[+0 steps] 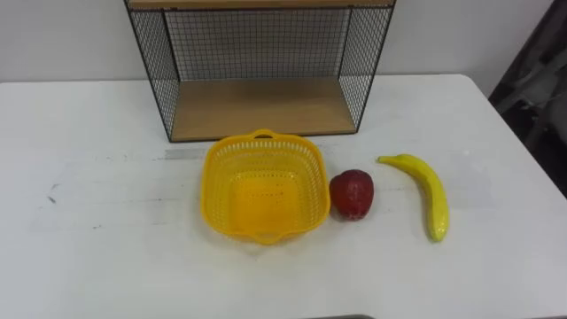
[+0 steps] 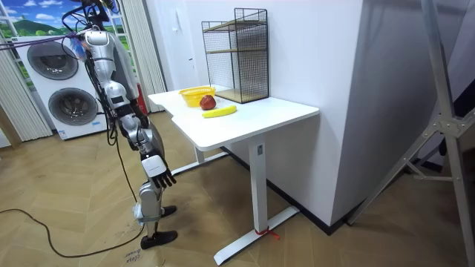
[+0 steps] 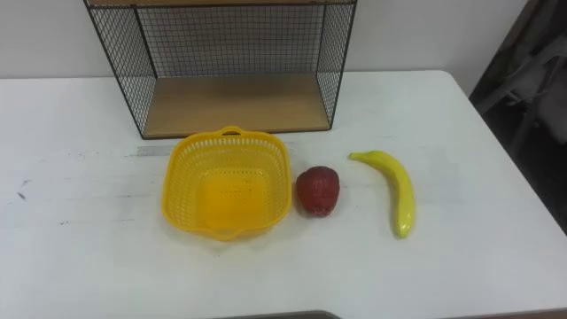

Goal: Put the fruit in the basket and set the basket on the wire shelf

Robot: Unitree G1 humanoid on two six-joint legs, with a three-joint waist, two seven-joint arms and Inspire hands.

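A yellow basket (image 1: 218,190) sits on the white surface (image 1: 89,221), just in front of the wire shelf (image 1: 261,108). Close against its right rim is a red fruit (image 1: 353,194), perhaps an apple. A banana (image 1: 430,190) lies further right, apart. The robot stands at the surface's end with its right hand (image 2: 163,175) hanging low, fingers seemingly relaxed and holding nothing.

A yellow plastic basket (image 1: 264,188) sits upright and empty on the white worktop (image 1: 89,221), just before the wire shelf (image 1: 260,66). A red apple (image 1: 353,194) touches its right rim; a banana (image 1: 427,191) lies farther right.
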